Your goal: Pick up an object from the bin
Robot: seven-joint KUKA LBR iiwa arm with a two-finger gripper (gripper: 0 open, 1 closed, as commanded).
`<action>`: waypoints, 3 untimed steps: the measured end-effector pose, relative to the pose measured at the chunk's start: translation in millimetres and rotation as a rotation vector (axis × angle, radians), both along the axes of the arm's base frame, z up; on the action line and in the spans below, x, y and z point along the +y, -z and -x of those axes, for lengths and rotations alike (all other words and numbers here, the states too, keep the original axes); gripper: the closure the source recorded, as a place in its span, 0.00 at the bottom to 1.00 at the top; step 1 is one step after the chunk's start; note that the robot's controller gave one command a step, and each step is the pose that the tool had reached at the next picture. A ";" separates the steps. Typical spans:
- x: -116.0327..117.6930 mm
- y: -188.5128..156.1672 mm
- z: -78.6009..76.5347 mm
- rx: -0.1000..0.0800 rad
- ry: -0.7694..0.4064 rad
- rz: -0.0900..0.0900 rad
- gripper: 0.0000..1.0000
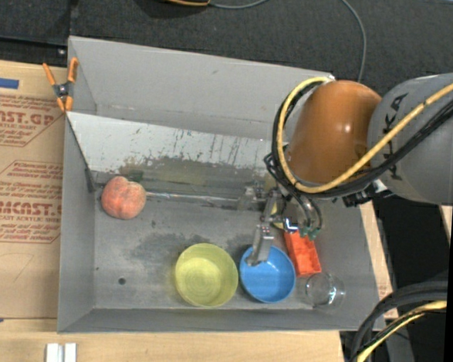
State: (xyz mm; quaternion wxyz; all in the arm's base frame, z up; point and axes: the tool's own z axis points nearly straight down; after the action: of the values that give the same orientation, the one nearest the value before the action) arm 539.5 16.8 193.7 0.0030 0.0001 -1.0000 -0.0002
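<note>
We see the end effector [263, 250] low in the bin [179, 88], at the far-left rim of a small blue bowl [268, 280] that sits upright by the front wall, right of centre. Its tip appears to meet or straddle that rim, but the arm's orange cover [334, 134] and cables crowd the view. We cannot tell how far open it is, or whether it has hold of anything.

We judge the rim to be the sensible place to take hold, since a bowl's thin wall gives a narrow edge to pinch while its round body does not.

The neighbours matter. A yellow bowl [206, 275] touches the blue one on its left. An orange-red block [303, 254] lies just beside it on the right, and a clear cup [324, 290] is near the front right corner. A closing or lifting move could nudge any of these.

A peach [123, 198] rests well apart at the left, clear of the work.
</note>
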 end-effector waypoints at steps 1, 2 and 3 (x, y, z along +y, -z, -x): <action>0.0 -4.7 -1.4 -0.008 0.001 0.000 0.00; 35.1 110.0 21.7 -0.003 -0.441 -0.003 0.00; 44.6 40.2 32.0 -0.010 -0.204 -0.002 0.00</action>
State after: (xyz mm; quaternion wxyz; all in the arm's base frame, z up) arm 507.5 61.4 153.4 -0.0019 0.1019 -0.9948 -0.0009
